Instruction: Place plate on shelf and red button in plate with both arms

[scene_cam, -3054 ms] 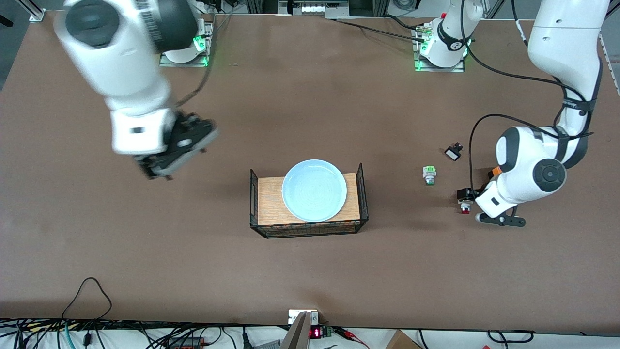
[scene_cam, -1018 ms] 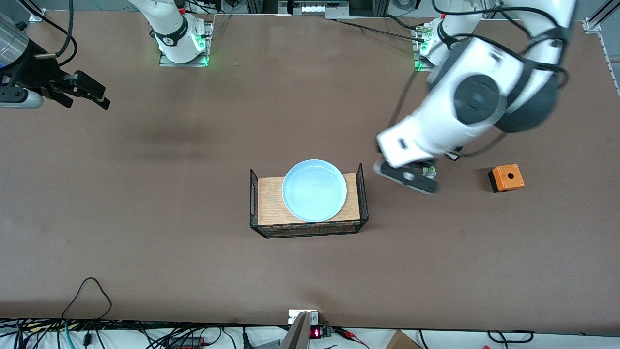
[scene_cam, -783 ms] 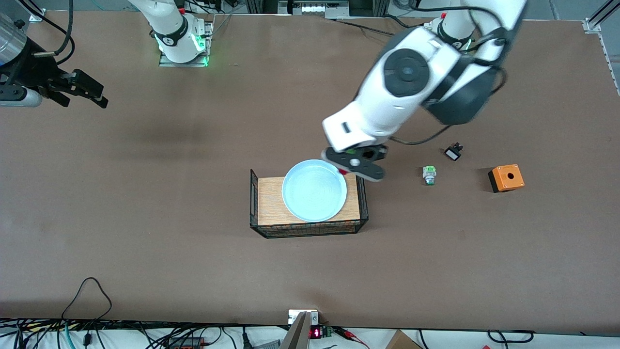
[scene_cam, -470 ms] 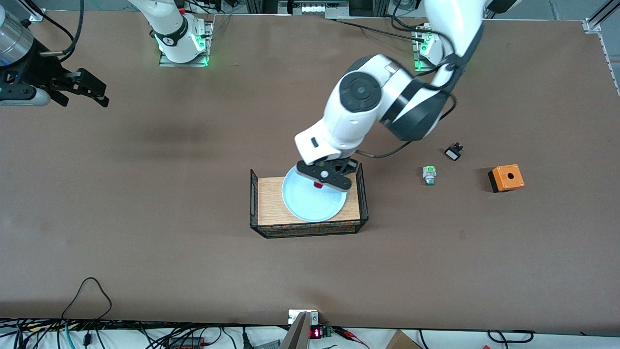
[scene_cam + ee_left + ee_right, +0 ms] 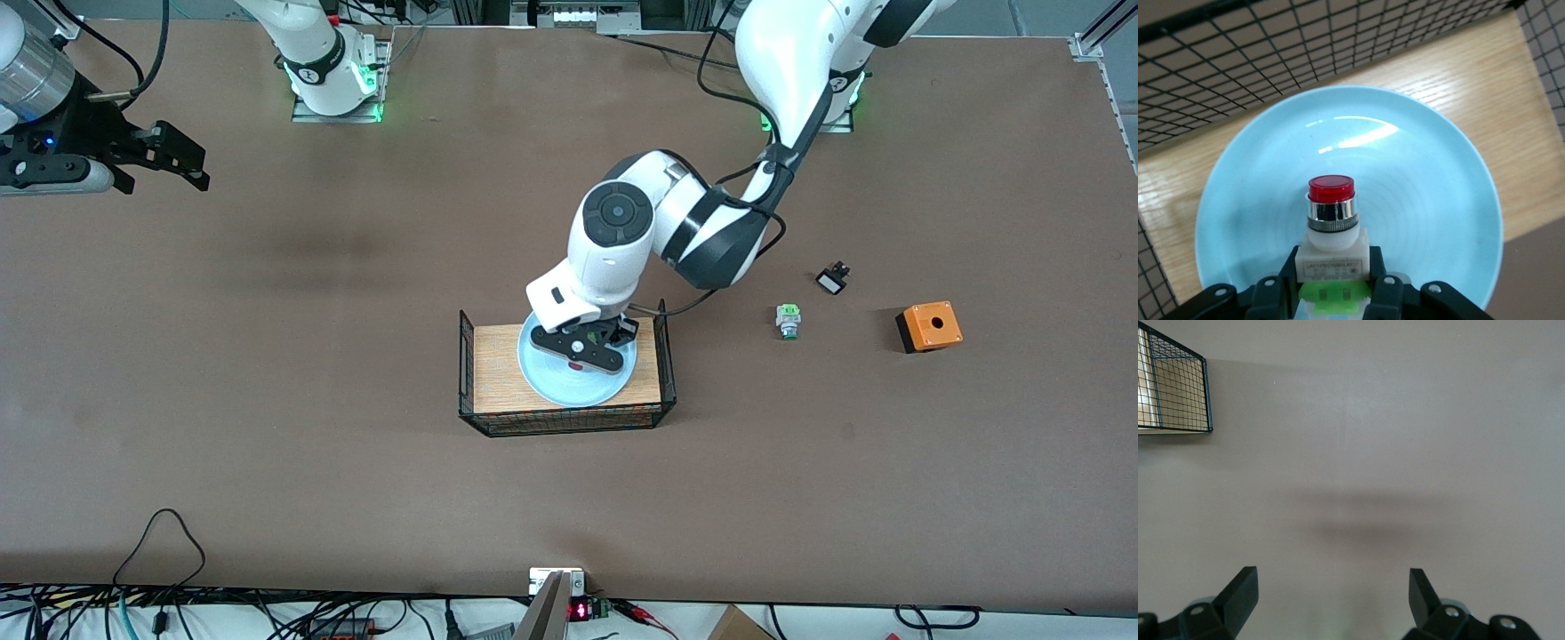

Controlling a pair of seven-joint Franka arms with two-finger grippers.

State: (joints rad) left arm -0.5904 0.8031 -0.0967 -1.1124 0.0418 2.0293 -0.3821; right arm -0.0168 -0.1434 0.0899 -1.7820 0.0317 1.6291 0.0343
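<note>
The left claw hangs over the plate, its fingers clamped on the white body of the red button, with the red cap pointing away from the claw toward the plate's middle. The button is over the plate; whether it touches the surface cannot be told. The plate, round and pale blue, lies on the wooden floor of a black wire basket that sits near the middle of the worktop. In the left wrist view the plate fills most of the frame, and the basket's mesh wall rises past its rim. The right arm waits, its claw up over the worktop's corner at the right arm's end, near the edge where the bases stand; its fingers are spread wide with nothing between them, above bare worktop. Toward the left arm's end lie a green-tipped switch, a small black part and an orange box with a hole in its top, all apart from each other and from the basket.
</note>
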